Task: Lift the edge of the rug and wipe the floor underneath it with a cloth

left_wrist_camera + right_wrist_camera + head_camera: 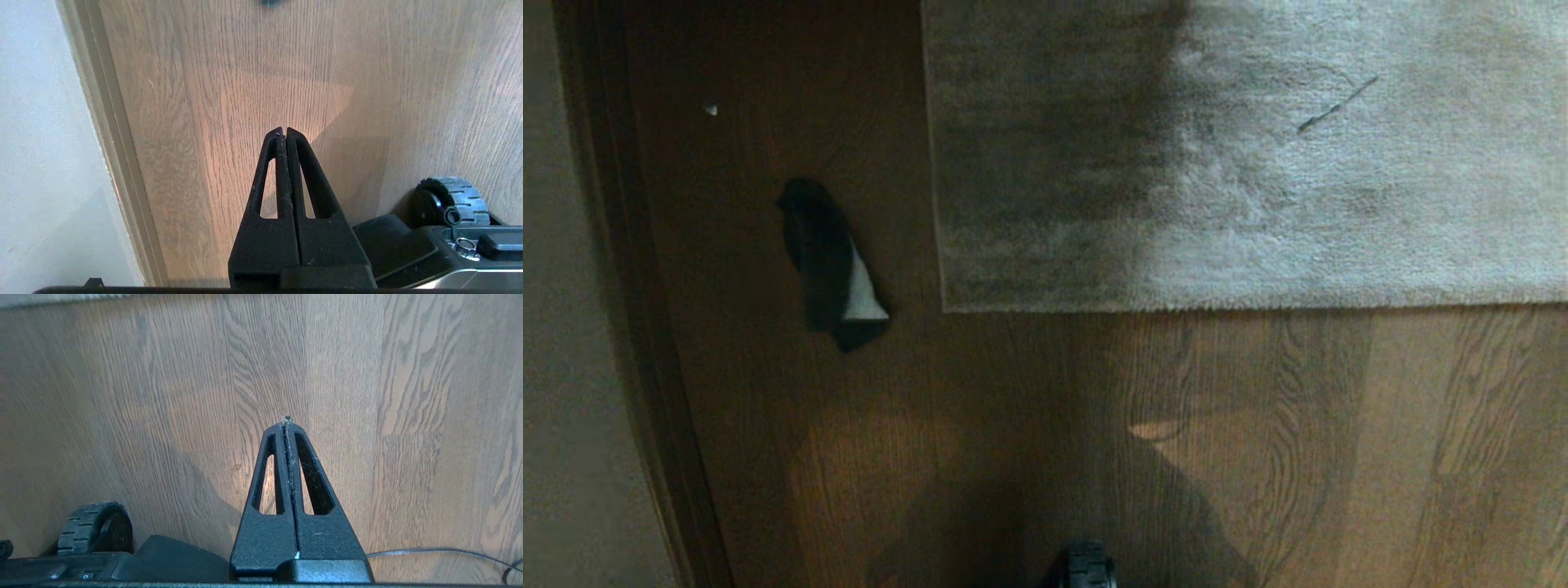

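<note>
We find the left gripper [284, 130] with its fingers [271, 163] pressed fully together, holding nothing, poised above bare floor [253, 73] beside the skirting board [110, 134] and the pale wall [41, 143]. A base wheel [453, 200] sits near it. The right gripper [288, 421] is likewise fully closed and empty over the planks, with another wheel [96, 526] at one side and a thin cable [429, 551] at the other. Neither gripper appears in the head view. There, the rug edge [1217, 304] runs straight across the floor, well apart from both grippers, its corner [947, 306] lying flat. A dark object with a pale patch [829, 265], possibly the cloth, lies on the floor just beside that corner, toward the wall.
</note>
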Motion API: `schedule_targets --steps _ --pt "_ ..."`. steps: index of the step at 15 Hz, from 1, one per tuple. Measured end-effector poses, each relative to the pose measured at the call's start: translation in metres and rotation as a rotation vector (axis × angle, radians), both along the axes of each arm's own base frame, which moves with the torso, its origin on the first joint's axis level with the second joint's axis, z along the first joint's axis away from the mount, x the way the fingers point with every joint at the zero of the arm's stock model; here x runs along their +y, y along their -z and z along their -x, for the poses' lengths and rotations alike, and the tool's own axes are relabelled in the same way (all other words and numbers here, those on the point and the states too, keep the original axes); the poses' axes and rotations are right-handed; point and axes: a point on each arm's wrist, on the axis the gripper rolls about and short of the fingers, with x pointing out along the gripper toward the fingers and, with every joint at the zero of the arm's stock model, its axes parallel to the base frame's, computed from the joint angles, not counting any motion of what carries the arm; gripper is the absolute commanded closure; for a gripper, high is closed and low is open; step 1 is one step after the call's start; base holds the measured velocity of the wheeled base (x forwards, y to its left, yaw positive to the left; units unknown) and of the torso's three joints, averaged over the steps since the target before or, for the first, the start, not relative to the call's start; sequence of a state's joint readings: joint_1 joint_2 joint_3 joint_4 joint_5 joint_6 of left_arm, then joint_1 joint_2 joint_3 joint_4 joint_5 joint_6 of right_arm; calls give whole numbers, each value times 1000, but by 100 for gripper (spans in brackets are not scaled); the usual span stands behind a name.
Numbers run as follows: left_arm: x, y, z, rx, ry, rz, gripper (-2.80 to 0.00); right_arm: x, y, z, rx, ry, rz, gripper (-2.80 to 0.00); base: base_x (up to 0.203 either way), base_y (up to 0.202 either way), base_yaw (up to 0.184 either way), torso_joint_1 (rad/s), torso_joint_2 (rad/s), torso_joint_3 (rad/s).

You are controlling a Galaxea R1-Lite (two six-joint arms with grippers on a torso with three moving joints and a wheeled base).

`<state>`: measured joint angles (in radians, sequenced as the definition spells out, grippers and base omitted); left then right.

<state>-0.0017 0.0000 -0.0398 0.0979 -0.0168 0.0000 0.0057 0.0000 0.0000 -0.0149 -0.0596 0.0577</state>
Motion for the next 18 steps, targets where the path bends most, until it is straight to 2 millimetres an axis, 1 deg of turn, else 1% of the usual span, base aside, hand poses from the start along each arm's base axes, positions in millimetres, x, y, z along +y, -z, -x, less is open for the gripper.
schedule_targets --steps 18 --pt "0 0 0 1 0 7 0 0 0 0 0 0 0 0 0 0 0 2 2 201"
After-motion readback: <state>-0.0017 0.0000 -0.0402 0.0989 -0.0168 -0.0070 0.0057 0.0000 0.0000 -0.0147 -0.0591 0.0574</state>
